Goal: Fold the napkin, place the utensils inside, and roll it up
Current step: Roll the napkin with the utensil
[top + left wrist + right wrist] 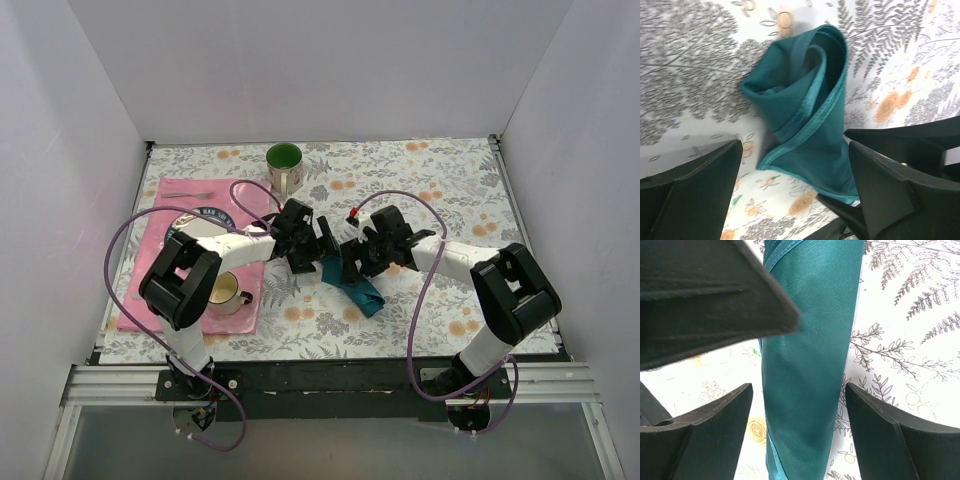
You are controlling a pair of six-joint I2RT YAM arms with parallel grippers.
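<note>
Top camera looks down from six o'clock; both wrist cameras peer closely at the same napkin.

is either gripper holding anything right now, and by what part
Nothing is held. The left gripper and right gripper both stand open astride the rolled napkin.

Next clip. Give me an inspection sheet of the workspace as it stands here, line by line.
Surface: floral tablecloth, lying flat; pink placemat on its left side.
Job's things: napkin in a loose roll at mid-table; fork at the back of the placemat.
Clutter: green mug at the back; pale mug and dark-rimmed plate on the placemat, partly under the left arm.
Grippers: left gripper and right gripper both open, fingers either side of the napkin, not clamping it.
Cables: purple cables loop from each arm, off the napkin.
Surroundings: white walls on three sides; metal rail at the near edge.
</note>
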